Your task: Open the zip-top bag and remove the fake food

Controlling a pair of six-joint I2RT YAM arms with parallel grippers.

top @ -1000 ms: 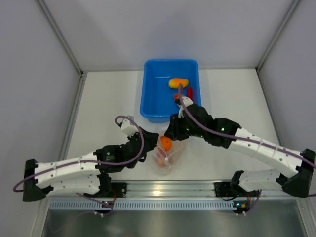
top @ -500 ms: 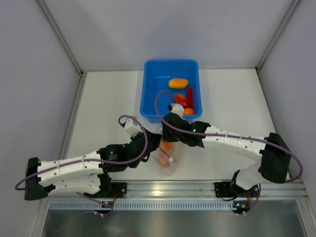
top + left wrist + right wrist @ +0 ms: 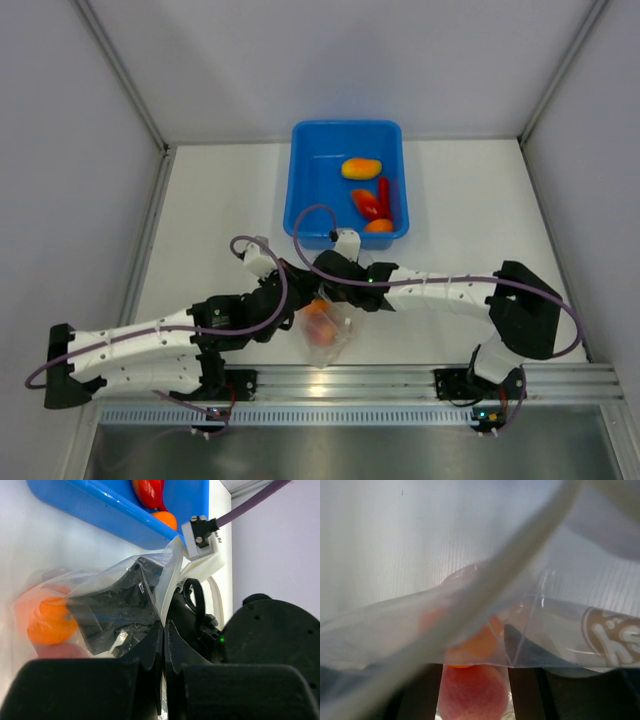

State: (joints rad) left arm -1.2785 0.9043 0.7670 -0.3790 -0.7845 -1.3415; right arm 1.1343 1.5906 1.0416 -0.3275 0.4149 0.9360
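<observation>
I saw the white table (image 3: 200, 220), blue tub (image 3: 312, 195) at its far side holding some fake food (image 3: 361, 168), zip-top bag (image 3: 338, 338) nearer me, left gripper (image 3: 163, 627) pinched tight on its edge, right gripper (image 3: 475, 675) inside it straddling a pink piece (image 3: 472, 695), whether clamped I couldn't tell.

- Your left arm (image 3: 140, 345) lies low, reaching forward and inward from its base; the left gripper (image 3: 163, 625) has both fingers pressed together on the bag (image 3: 167, 575) edge
- Your right arm (image 3: 440, 290) stretches low across toward the left arm; the right gripper (image 3: 474, 690) sits close beside the left gripper, fingers apart
</observation>
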